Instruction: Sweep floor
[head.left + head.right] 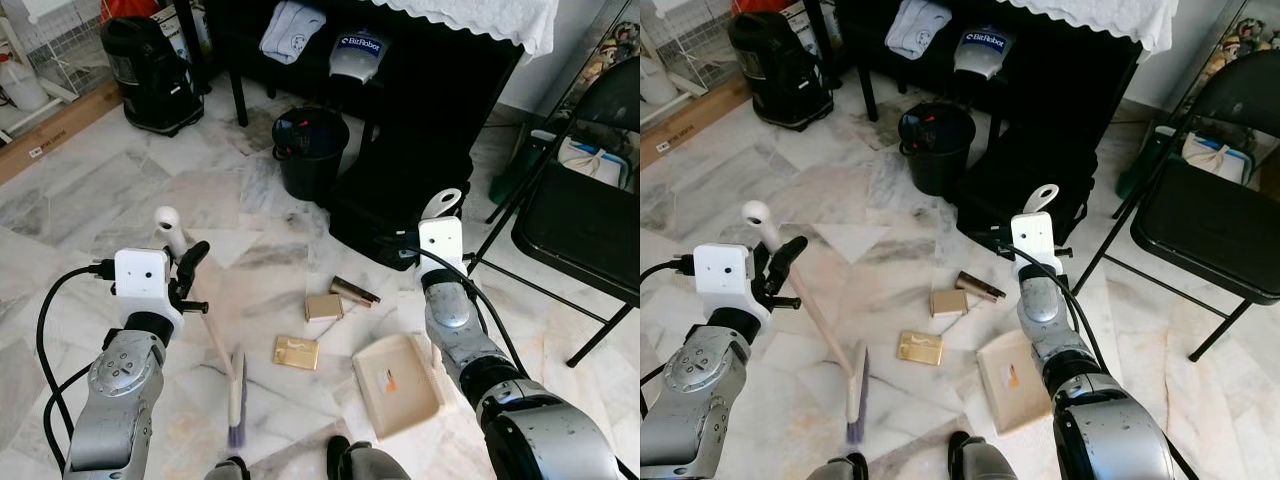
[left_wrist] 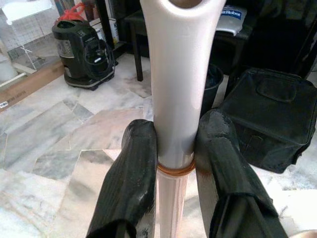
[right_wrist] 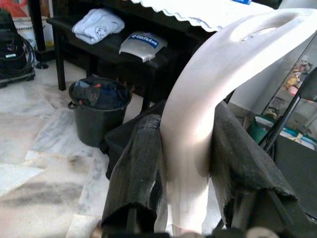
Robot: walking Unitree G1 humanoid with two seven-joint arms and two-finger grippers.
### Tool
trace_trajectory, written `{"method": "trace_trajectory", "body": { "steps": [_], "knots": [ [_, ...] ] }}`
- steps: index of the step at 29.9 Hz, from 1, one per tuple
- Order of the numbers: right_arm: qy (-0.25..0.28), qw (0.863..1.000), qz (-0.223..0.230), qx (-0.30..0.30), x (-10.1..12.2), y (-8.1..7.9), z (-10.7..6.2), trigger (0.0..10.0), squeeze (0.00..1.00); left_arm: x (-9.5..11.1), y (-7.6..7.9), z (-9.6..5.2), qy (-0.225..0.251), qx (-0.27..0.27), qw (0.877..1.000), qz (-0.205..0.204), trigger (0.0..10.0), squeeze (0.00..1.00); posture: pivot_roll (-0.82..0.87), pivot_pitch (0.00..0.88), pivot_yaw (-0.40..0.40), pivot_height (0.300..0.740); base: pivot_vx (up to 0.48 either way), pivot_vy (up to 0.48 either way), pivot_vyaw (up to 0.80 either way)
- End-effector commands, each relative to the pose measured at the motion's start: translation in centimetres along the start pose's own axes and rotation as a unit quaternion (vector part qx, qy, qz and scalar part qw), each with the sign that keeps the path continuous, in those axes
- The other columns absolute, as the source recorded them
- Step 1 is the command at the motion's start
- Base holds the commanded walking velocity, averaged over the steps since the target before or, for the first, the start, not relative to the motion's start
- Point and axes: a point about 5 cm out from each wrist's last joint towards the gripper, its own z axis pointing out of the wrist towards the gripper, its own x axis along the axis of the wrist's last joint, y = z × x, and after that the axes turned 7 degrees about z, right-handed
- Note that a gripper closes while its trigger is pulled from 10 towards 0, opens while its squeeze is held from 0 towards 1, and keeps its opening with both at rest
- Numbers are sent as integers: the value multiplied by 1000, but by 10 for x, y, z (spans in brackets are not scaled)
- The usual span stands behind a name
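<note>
My left gripper (image 2: 173,148) is shut on the white handle of a small broom (image 1: 218,340). The handle slants down to the purple bristles (image 1: 237,400), which rest on the marble floor near my feet. My right gripper (image 3: 185,148) is shut on the curved white handle (image 1: 441,205) of a cream dustpan (image 1: 397,385), which lies flat on the floor to the right of the broom head. Between broom and pan lie two small tan boxes (image 1: 323,306) (image 1: 296,352) and a brown stick-like piece (image 1: 355,291).
A black bin (image 1: 310,150) and a black bag (image 1: 400,210) stand just beyond the litter, in front of a dark table. A black folding chair (image 1: 590,220) is at the right and a black vacuum cleaner (image 1: 150,75) at the far left. My feet (image 1: 350,462) show at the bottom.
</note>
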Motion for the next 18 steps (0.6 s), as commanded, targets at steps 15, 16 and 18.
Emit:
{"method": "trace_trajectory", "body": {
  "steps": [15,16,18],
  "knots": [
    [-132,991,7,9,-39,-5,-17,10000,0,14,9,1,36,-38,999,2,10000,0,-6,285,-39,740,0,0,0],
    [-132,991,7,9,-39,-5,-17,10000,0,14,9,1,36,-38,999,2,10000,0,-6,285,-39,740,0,0,0],
    [-137,991,7,13,-41,-7,-18,10000,0,9,12,1,15,-52,999,2,10000,0,-6,286,-39,740,0,0,0]
  ]
}}
